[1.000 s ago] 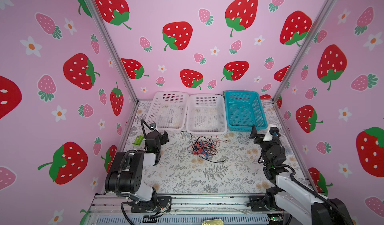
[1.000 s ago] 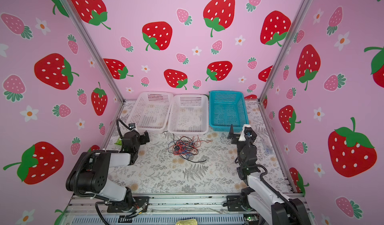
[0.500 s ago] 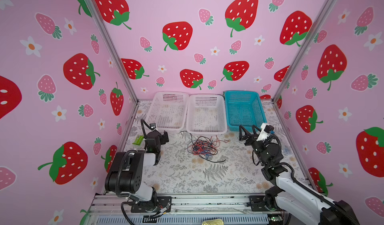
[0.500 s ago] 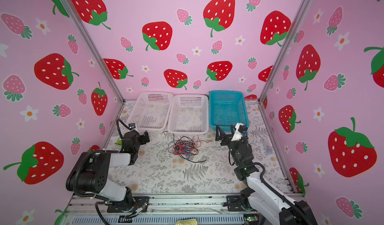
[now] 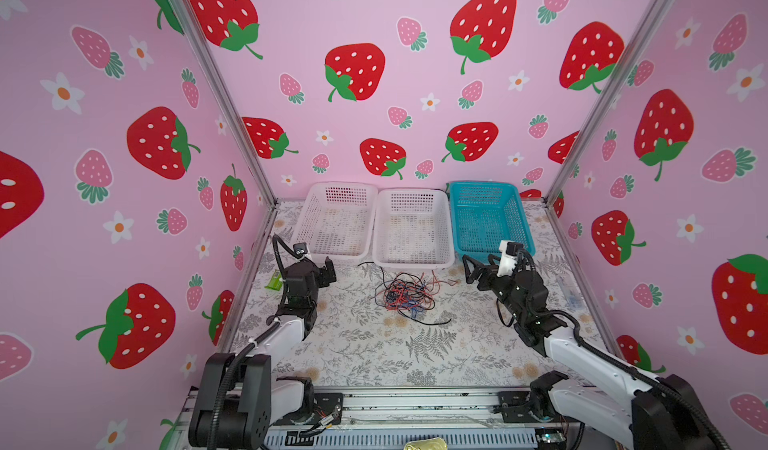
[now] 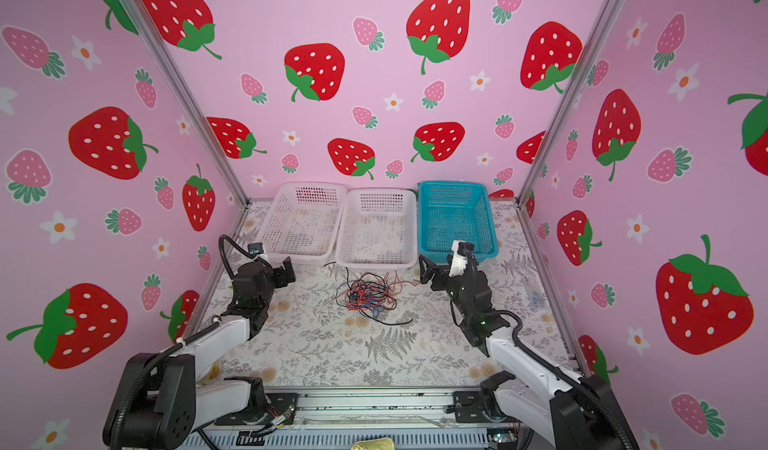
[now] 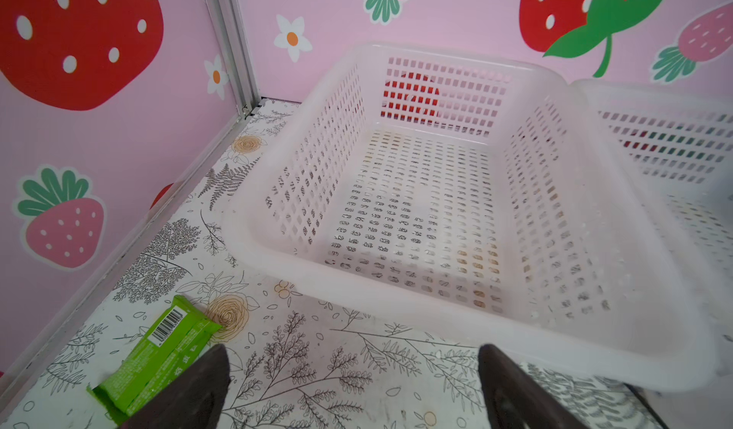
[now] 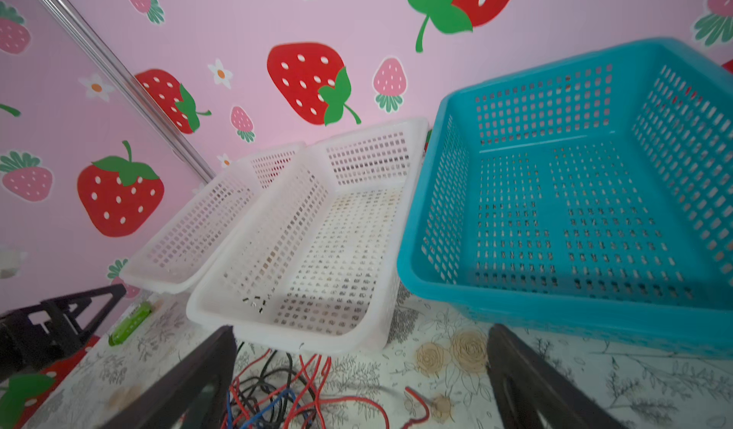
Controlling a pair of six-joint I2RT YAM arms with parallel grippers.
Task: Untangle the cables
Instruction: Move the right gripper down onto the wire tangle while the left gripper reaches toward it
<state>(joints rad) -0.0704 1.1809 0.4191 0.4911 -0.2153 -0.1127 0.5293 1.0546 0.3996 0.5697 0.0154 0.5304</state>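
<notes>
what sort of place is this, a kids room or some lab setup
Most likely a robot test cell, not a room: a left arm and right arm mounted on a metal rail, strawberry-print panels in an aluminium frame, and tangled cables staged on the table.

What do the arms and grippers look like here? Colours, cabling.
Both match: left arm and right arm have white links, black joints and bases, with a black ribbed hose running alongside each. The left gripper and right gripper are black, with dark triangular jaws. A white camera mount tops the right wrist.
</notes>
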